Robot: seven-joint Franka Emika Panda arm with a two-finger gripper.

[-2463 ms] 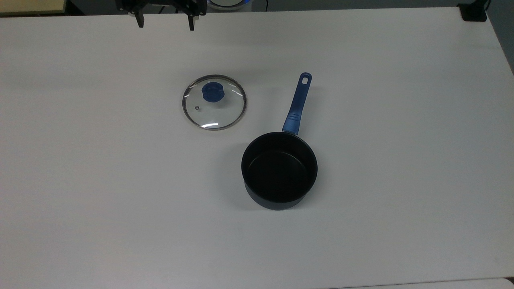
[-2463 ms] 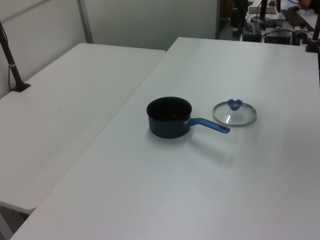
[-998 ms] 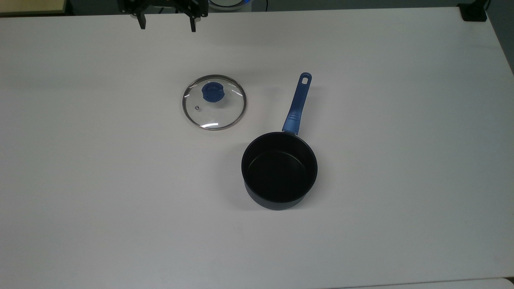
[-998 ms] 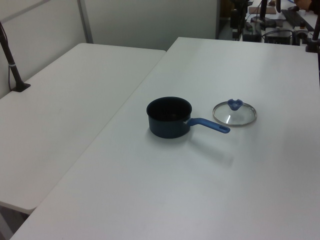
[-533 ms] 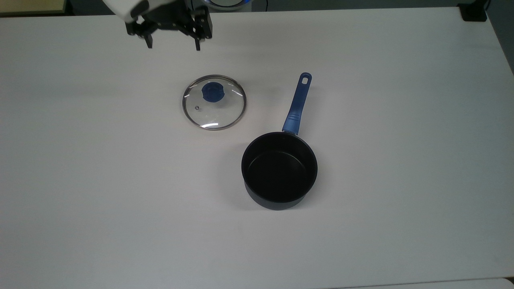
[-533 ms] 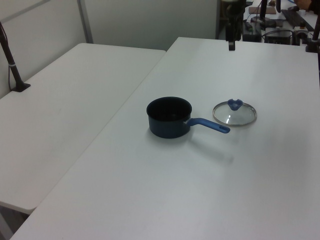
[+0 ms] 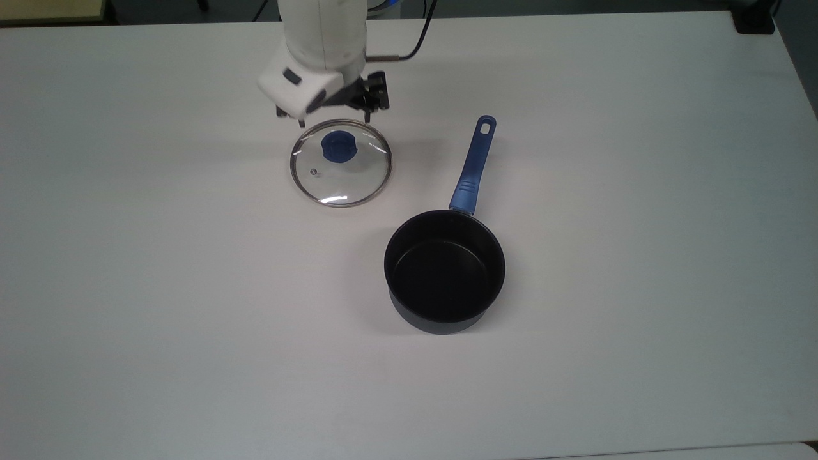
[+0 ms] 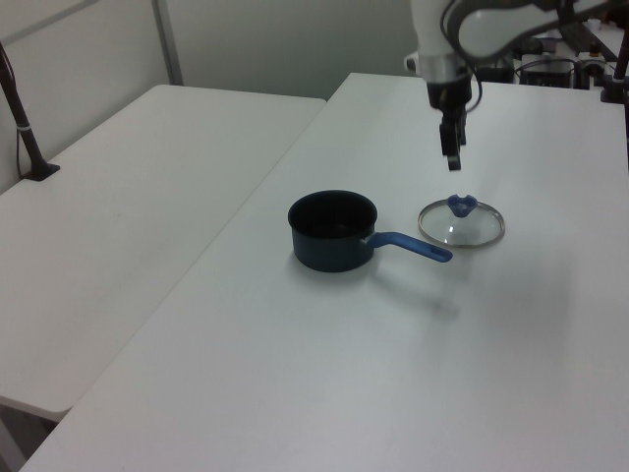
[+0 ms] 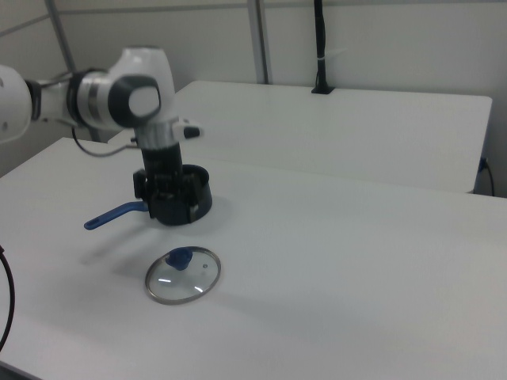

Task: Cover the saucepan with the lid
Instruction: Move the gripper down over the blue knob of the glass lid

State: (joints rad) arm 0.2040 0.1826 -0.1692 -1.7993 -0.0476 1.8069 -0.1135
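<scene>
The lid (image 7: 340,172), clear glass with a metal rim and a blue knob (image 7: 337,145), lies flat on the white table (image 7: 160,255). The saucepan (image 7: 444,275) stands upright toward the top view's lower right of it, black inside, its blue handle (image 7: 474,166) pointing to the top view's upper edge. My gripper (image 7: 324,117) hangs open in the air over the lid's far rim, fingers spread wide and holding nothing. In the left view the gripper (image 8: 450,159) is well above the lid (image 8: 462,224), with the saucepan (image 8: 332,232) to the left view's left.
A second white table (image 8: 118,226) adjoins on the left view's left. A black post (image 9: 319,47) stands at the back in the right view. The white arm (image 9: 119,99) reaches in from the right view's left, partly in front of the saucepan (image 9: 203,194).
The arm has come in from the table's far edge and lowered toward the lid, fingers still spread. Lid and saucepan have not moved.
</scene>
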